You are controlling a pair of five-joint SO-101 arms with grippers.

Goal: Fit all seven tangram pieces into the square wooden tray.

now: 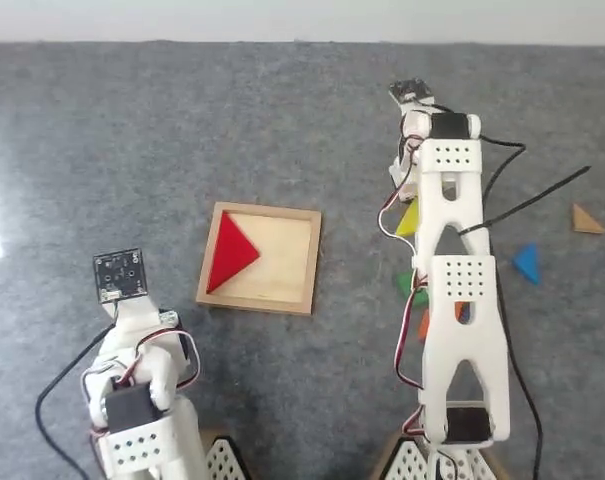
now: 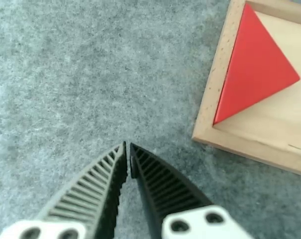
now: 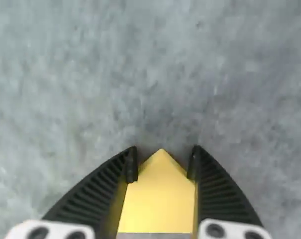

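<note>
The square wooden tray [image 1: 266,298] lies mid-table with a red triangle [image 1: 228,251] against its left wall. In the left wrist view the tray rim [image 2: 213,89] and the red triangle [image 2: 254,64] lie just beyond my left gripper [image 2: 128,148], which is shut and empty over bare carpet. My right gripper [image 3: 161,158] is shut on a yellow piece [image 3: 160,196], whose pointed tip sticks out between the fingertips. In the high view the yellow piece [image 1: 409,217] peeks out beside the stretched right arm [image 1: 452,260].
To the right of the right arm lie a blue triangle [image 1: 526,263] and a tan triangle [image 1: 585,219]. A green piece [image 1: 410,285] and an orange piece [image 1: 462,312] sit partly under that arm. Grey carpet [image 1: 182,130] covers the table.
</note>
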